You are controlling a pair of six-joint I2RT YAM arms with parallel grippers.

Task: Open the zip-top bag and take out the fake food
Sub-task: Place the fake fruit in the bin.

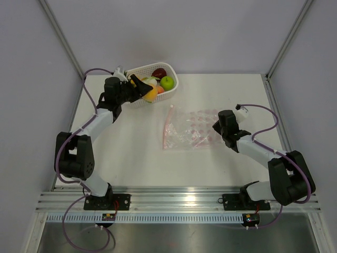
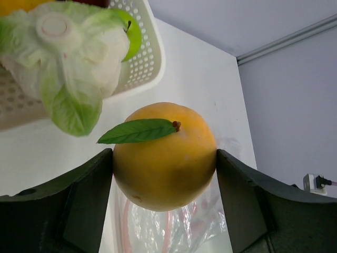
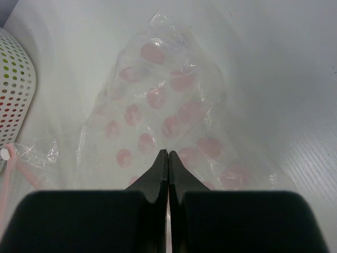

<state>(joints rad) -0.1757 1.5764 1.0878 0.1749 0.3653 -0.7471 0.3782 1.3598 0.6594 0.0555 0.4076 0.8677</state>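
The zip-top bag (image 1: 189,129) lies flat on the table, clear with pink dots, its pink zip strip on the left edge. No food shows inside it. My right gripper (image 1: 217,127) is shut above its right edge; in the right wrist view the fingertips (image 3: 168,154) meet over the bag (image 3: 158,100). My left gripper (image 1: 143,90) is shut on a fake orange (image 2: 166,158) with a green leaf, held beside the basket's near rim (image 1: 137,100). The white basket (image 2: 145,63) holds a green apple (image 1: 167,82), a dark red piece (image 1: 159,73) and a leafy white-green vegetable (image 2: 73,68).
The white perforated basket stands at the table's back, left of centre. Grey walls with metal posts close in the table's back and sides. A metal rail (image 1: 174,197) runs along the near edge by the arm bases.
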